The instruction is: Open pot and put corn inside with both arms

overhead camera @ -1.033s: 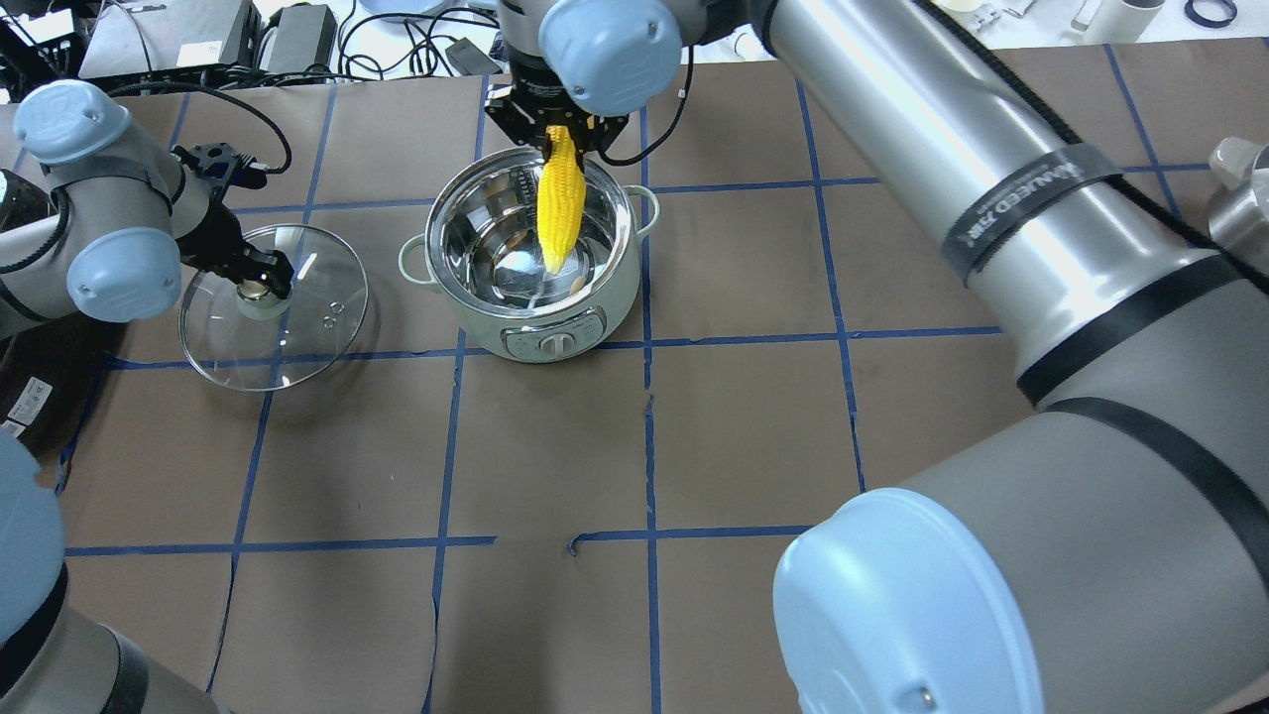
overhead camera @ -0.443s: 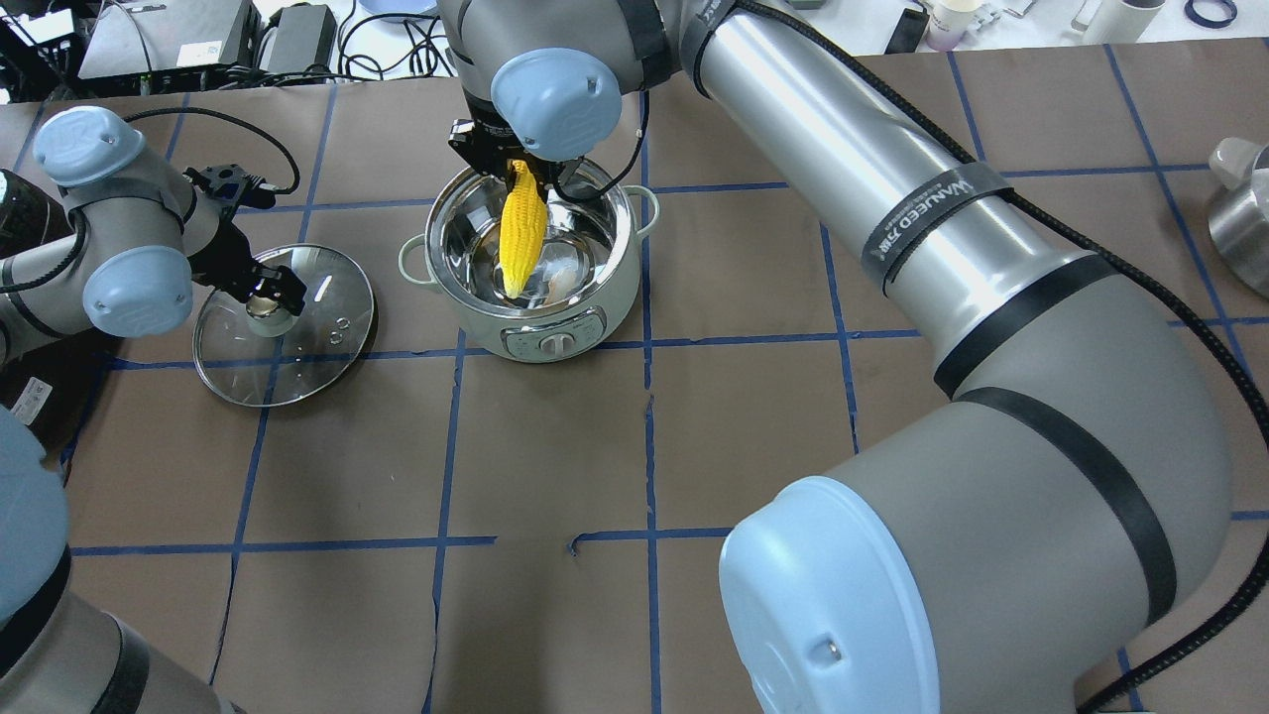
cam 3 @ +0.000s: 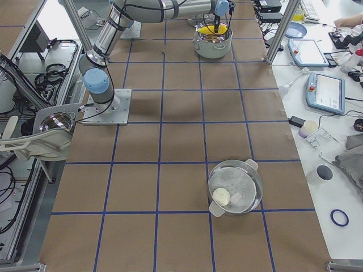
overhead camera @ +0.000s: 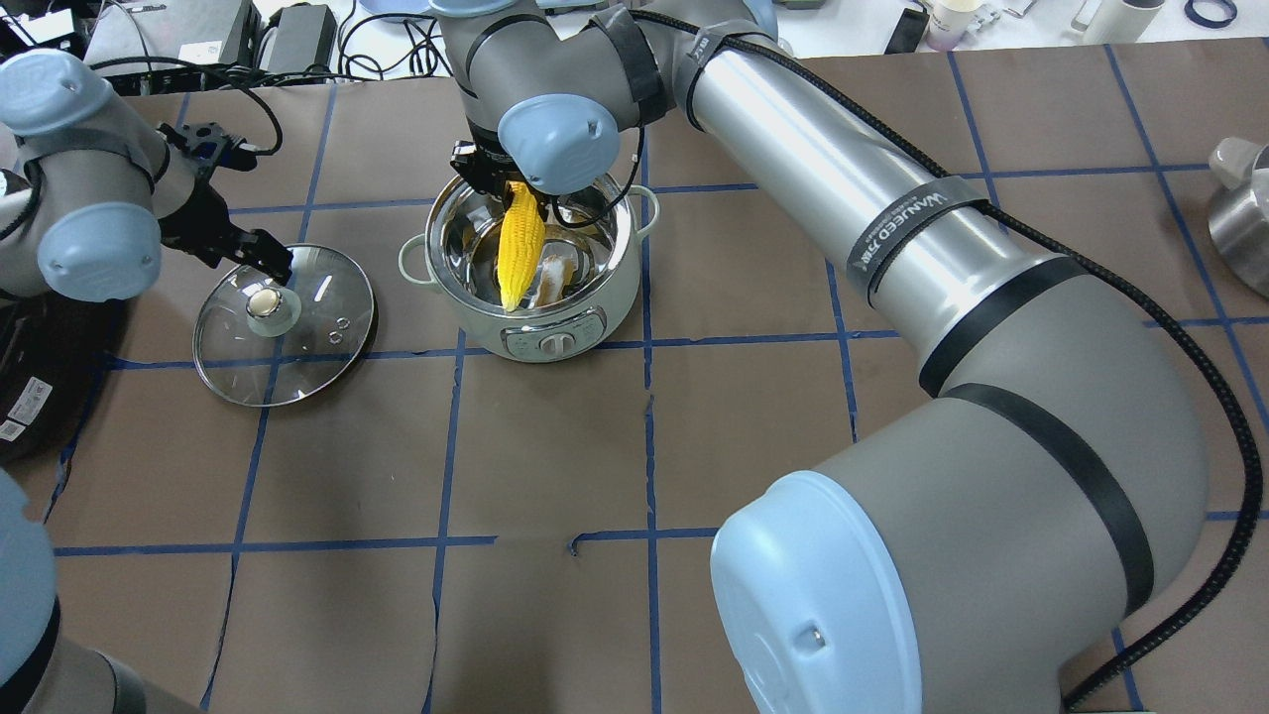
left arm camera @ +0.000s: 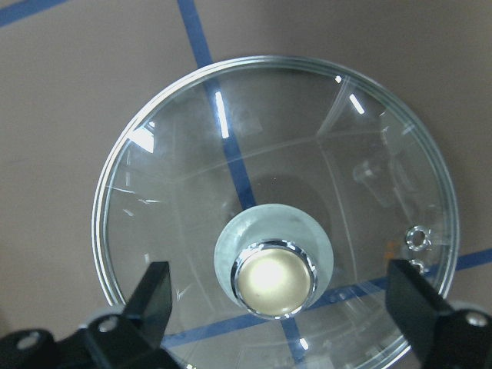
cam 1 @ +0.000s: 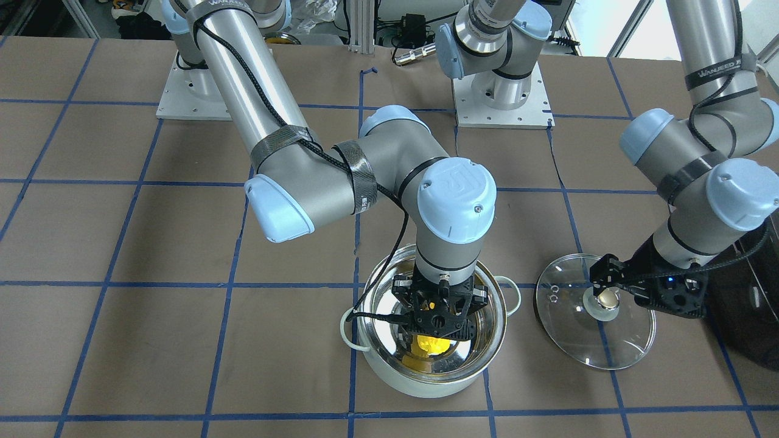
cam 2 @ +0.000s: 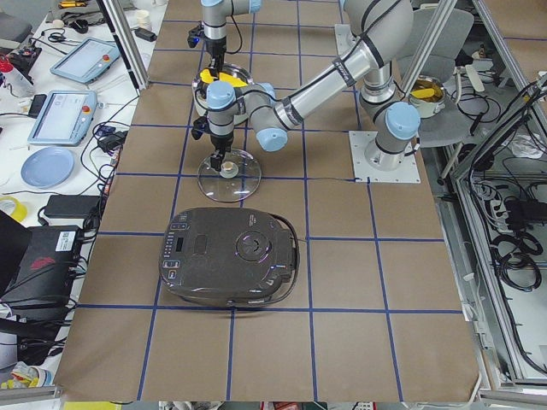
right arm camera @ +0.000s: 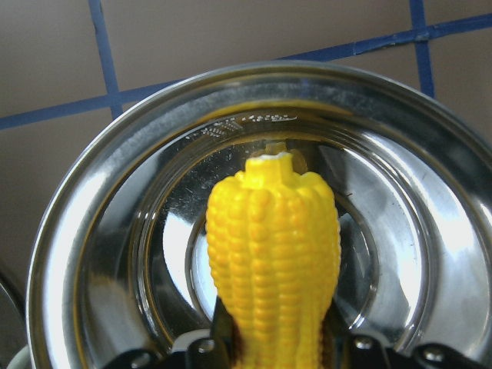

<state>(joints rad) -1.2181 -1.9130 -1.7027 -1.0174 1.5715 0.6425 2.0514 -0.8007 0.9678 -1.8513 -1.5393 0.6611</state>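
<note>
The pot (overhead camera: 595,312) stands open on the table, pale outside, shiny steel inside. My right gripper (overhead camera: 511,188) is shut on the thin end of the yellow corn (overhead camera: 520,246) and holds it thick end down inside the pot. The right wrist view shows the corn (right arm camera: 273,246) over the pot's steel bottom (right arm camera: 400,231). The glass lid (overhead camera: 317,342) lies flat on the table left of the pot. My left gripper (overhead camera: 266,263) is open just above the lid's metal knob (left arm camera: 274,278), with one finger (left arm camera: 150,300) on each side, not touching it.
A large black appliance (cam 2: 231,269) sits at the table's left end, near the left arm. A second steel pot (cam 3: 235,187) with something white inside stands far off at the right end. Blue tape lines grid the brown table cover (overhead camera: 545,446).
The lid came down flat onto the table and my left gripper let go of its knob and rose a little. My right gripper moved the corn lower into the pot.
</note>
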